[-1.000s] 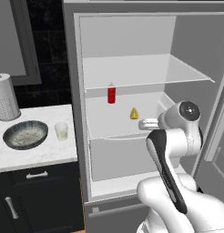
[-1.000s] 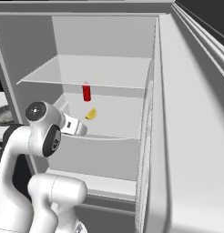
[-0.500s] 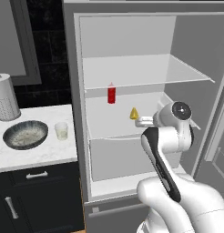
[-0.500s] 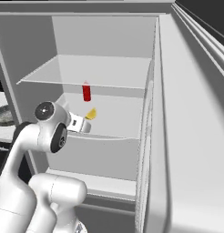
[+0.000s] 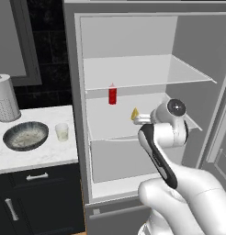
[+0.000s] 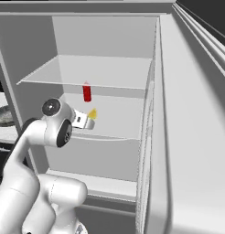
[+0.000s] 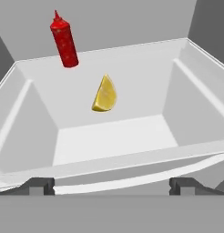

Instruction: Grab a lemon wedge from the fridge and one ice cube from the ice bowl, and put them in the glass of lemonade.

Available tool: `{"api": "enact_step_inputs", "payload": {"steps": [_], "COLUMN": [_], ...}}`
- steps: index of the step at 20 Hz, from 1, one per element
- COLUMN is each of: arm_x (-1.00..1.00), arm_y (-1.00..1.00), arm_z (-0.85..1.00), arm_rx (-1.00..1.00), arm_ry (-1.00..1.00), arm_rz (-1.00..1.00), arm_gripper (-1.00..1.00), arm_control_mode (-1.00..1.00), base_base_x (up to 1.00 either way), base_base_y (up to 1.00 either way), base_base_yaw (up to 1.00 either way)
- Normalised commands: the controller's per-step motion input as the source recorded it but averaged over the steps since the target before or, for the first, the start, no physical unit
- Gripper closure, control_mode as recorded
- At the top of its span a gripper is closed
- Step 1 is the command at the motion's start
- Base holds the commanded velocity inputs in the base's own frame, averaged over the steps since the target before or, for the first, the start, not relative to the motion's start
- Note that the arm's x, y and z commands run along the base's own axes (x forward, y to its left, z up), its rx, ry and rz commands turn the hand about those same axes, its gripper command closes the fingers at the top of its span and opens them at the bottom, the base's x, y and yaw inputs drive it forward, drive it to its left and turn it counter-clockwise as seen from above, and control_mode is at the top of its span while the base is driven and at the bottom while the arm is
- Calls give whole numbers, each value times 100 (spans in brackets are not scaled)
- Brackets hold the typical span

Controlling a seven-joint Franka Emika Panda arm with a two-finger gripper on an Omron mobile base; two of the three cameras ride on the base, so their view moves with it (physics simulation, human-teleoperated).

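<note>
The fridge (image 5: 78,137) (image 6: 187,137) stands open, white inside. On its middle glass shelf (image 7: 132,91) lies the small yellow lemon wedge (image 5: 134,113) (image 6: 92,113) (image 7: 105,94). My gripper (image 5: 138,120) (image 6: 89,122) (image 7: 111,184) is open just in front of the shelf's edge, pointing at the wedge and not touching it. The two fingertips (image 7: 40,184) stand wide apart with nothing between them. On the counter to the left sit the ice bowl (image 5: 25,135), dark outside and pale inside, and the glass of lemonade (image 5: 62,131) beside it.
A small red bottle (image 5: 112,94) (image 6: 87,93) (image 7: 63,41) stands behind the wedge, to its left. A higher glass shelf (image 5: 147,71) hangs overhead. A white paper-towel roll (image 5: 5,97) stands at the counter's back. Dark drawer cabinets (image 5: 36,197) sit below the counter.
The arm has stretched forward, carrying the open gripper from the fridge's right side closer to the lemon wedge on the shelf. Nothing else has moved.
</note>
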Motion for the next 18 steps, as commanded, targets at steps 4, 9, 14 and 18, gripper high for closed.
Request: {"api": "enact_step_inputs", "payload": {"steps": [4, 9, 14, 18], "arm_x": [36, 37, 29, 26], "arm_y": [0, 0, 0, 0], "arm_z": [-9, -10, -19, -31], "arm_rx": [0, 0, 0, 0], "arm_ry": [5, 5, 0, 0], "arm_rz": [0, 0, 0, 0], "arm_gripper": [-100, -100, -100, -100], "arm_control_mode": [-100, -100, -100, -100], "base_base_x": [0, 0, 0, 0], "base_base_y": [0, 0, 0, 0], "base_base_yaw": [0, 0, 0, 0]}}
